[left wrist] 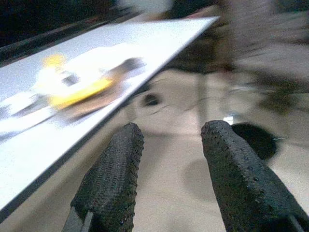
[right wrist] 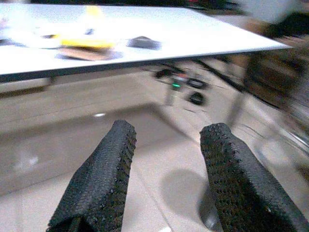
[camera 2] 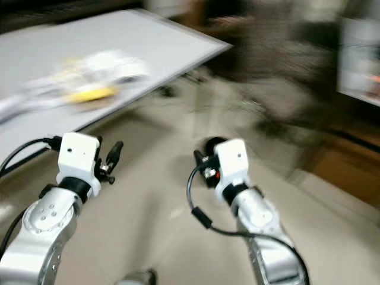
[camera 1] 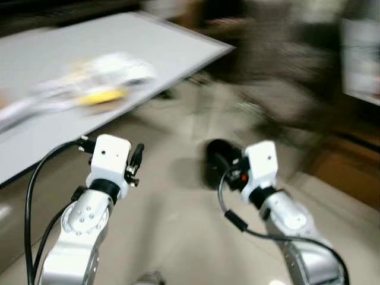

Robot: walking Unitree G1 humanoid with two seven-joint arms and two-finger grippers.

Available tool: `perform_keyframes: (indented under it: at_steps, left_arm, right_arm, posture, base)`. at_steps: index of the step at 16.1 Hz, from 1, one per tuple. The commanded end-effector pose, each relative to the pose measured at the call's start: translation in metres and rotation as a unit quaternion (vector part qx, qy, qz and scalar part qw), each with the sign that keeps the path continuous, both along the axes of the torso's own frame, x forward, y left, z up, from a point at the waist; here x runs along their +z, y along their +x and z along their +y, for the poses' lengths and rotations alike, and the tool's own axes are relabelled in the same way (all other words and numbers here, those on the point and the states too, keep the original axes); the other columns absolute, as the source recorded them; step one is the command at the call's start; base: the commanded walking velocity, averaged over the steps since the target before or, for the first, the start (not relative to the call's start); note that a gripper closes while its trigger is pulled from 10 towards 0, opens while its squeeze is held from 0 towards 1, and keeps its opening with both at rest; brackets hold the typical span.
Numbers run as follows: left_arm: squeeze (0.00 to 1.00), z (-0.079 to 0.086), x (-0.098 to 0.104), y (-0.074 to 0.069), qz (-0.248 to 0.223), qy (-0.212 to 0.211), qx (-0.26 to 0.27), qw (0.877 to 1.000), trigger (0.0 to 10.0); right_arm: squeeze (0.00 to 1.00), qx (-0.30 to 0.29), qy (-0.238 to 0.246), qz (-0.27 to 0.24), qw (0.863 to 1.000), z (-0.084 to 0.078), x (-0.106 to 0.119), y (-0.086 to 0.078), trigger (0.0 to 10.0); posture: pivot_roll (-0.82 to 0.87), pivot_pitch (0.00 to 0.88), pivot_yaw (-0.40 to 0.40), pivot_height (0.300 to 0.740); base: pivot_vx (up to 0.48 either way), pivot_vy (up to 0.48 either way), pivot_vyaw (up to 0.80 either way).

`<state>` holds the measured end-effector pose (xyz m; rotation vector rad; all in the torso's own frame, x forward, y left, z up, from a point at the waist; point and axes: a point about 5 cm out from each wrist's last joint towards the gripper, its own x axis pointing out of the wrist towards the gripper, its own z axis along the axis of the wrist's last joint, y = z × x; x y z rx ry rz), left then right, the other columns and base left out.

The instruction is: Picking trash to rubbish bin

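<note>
Left eye view blurred: white table (camera 1: 178, 47) at left over pale tiled floor (camera 1: 172, 237). Trash pile (camera 1: 89, 86), white wrappers plus something yellow, lies on tabletop. Left gripper (left wrist: 169, 145) fingers spread, empty, near table edge. Right gripper (right wrist: 166, 145) likewise spread, empty, above floor.

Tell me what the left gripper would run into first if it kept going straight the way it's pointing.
Probably nothing soon: the left gripper, fingers open, points over bare floor, beside the white table's edge. Blur and unclear depth make this uncertain.
</note>
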<state>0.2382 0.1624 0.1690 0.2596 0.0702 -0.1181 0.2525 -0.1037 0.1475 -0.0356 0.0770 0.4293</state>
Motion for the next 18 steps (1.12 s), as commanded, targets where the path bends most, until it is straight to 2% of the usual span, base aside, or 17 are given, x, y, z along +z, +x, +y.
perform_keyframes:
  at_steps: [1, 3, 4, 6, 8, 10, 12, 18]
  left_arm:
    - [0.00, 0.000, 0.007, 0.001, -0.019, 0.003, 0.008, 1.000, 10.0]
    - [0.00, 0.001, 0.007, 0.001, -0.029, 0.004, 0.021, 0.999, 10.0]
    - [0.00, 0.000, 0.002, -0.001, -0.027, 0.018, 0.019, 0.999, 10.0]
    - [0.00, -0.003, 0.001, -0.003, -0.025, 0.022, 0.016, 0.999, 10.0]
    - [0.00, -0.004, 0.006, 0.001, -0.034, 0.018, 0.013, 0.999, 10.0]
    - [0.00, -0.005, 0.008, 0.006, -0.039, 0.018, 0.004, 0.999, 10.0]
    - [0.00, -0.006, 0.011, 0.010, -0.045, 0.019, -0.005, 0.999, 10.0]
    - [0.00, -0.005, 0.018, 0.017, -0.052, -0.002, 0.000, 0.999, 10.0]
  right_arm:
    - [0.00, -0.005, 0.006, -0.011, 1.000, -0.002, 0.003, 0.002, 10.0]
    - [0.00, -0.016, 0.010, -0.021, 1.000, -0.005, 0.004, 0.006, 10.0]
    - [0.00, -0.028, 0.009, -0.031, 0.999, -0.007, 0.005, 0.008, 10.0]
    - [0.00, -0.046, -0.013, -0.042, 0.998, -0.015, 0.004, 0.013, 10.0]
    - [0.00, -0.057, -0.040, -0.051, 0.996, -0.018, 0.004, 0.017, 10.0]
    - [0.00, -0.061, -0.044, -0.055, 0.996, -0.019, 0.005, 0.018, 10.0]
    - [0.00, -0.081, -0.014, -0.054, 0.995, -0.024, 0.004, 0.019, 10.0]
    - [0.00, -0.045, 0.009, -0.056, 0.997, -0.006, 0.007, 0.019, 10.0]
  posture:
    - [0.03, 0.065, -0.074, 0.740]
    - [0.03, 0.064, -0.077, 0.740]
    - [0.03, 0.062, -0.078, 0.740]
    - [0.03, 0.063, -0.079, 0.740]
    - [0.03, 0.062, -0.067, 0.740]
    - [0.03, 0.061, -0.053, 0.740]
    - [0.03, 0.061, -0.043, 0.740]
    - [0.04, 0.062, -0.051, 0.740]
  base:
    - [0.000, 0.000, 0.80]
    - [0.000, 0.000, 0.80]
    - [0.000, 0.000, 0.80]
    - [0.000, 0.000, 0.80]
    - [0.000, 0.000, 0.80]
    - [0.000, 0.000, 0.80]
    - [0.000, 0.000, 0.80]
    - [0.313, 0.000, 0.80]
